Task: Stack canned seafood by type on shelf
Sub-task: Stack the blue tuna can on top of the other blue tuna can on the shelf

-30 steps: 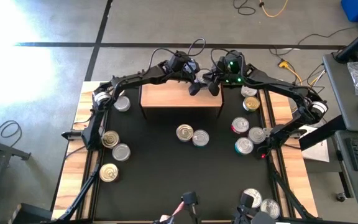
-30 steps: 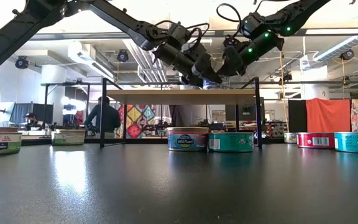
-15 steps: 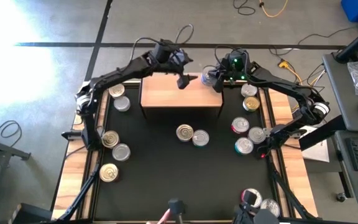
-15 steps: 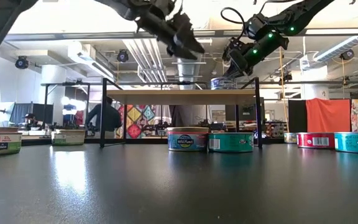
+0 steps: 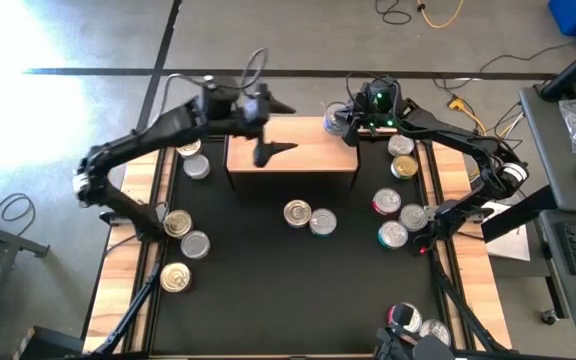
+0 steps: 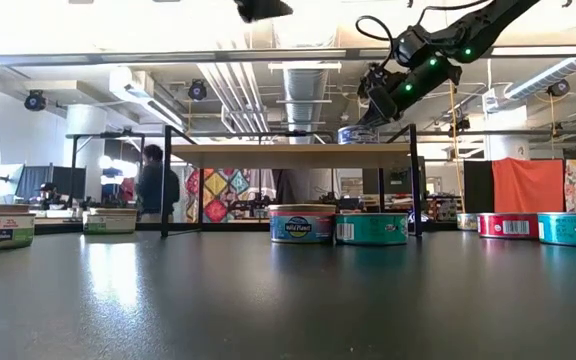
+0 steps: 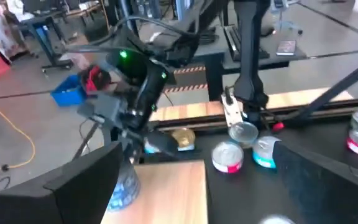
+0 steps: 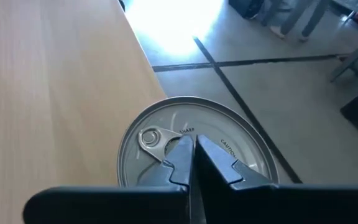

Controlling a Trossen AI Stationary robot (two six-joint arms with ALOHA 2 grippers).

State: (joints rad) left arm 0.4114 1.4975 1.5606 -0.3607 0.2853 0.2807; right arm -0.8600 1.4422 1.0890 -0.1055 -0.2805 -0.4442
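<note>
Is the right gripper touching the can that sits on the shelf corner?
Cannot tell. In the right wrist view the shut right gripper overlaps the can's silver lid, but no view plainly shows contact or a gap above the shelf.

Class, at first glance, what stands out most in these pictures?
The right gripper, shut, presses on a silver can at the shelf's far right corner. The left gripper hovers open over the shelf's left part. Other cans lie scattered on the table.

Left gripper (image 6: 263,9) is cut off by the low view's top edge; tin labels along the table's right side (image 5: 395,218) are too small to read
</note>
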